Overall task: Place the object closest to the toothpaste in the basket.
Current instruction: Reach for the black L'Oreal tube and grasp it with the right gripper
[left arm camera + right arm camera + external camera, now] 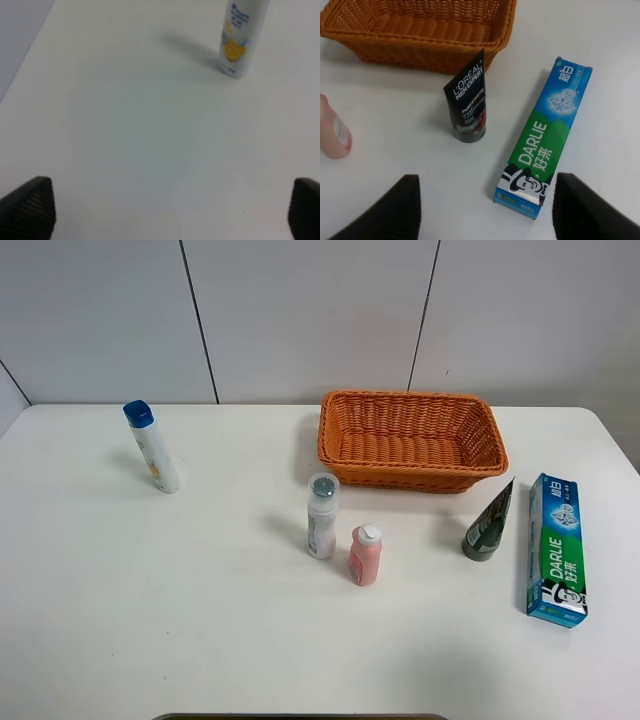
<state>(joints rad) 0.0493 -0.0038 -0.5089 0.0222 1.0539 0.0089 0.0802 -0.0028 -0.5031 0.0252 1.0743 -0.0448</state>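
**Right gripper** [487, 207]: The jaws are partly open. Nothing is held between them, and both fingers hang clear above the table [405, 150].

**Task object:** The black L'Oréal tube [467, 102] stands upright on its cap ahead of the right gripper, roughly in line with the gap between the fingers. It is not in contact with either finger.

**Toothpaste box** [545, 137]: It lies flat on the table just beside the tube, on the robot's right, with its near end closest to the right gripper. Tube and box do not touch.

**Basket** [410, 50]: The orange wicker basket sits beyond the tube, farther from the right gripper. The tube's crimped end leans toward the basket wall.

**Pink bottle** [332, 132]: It stands to the left of the tube, well apart from it.

**Left gripper** [167, 207]: The jaws are fully apart and hold nothing. A white bottle with an orange label [240, 35] stands ahead of it, well apart.
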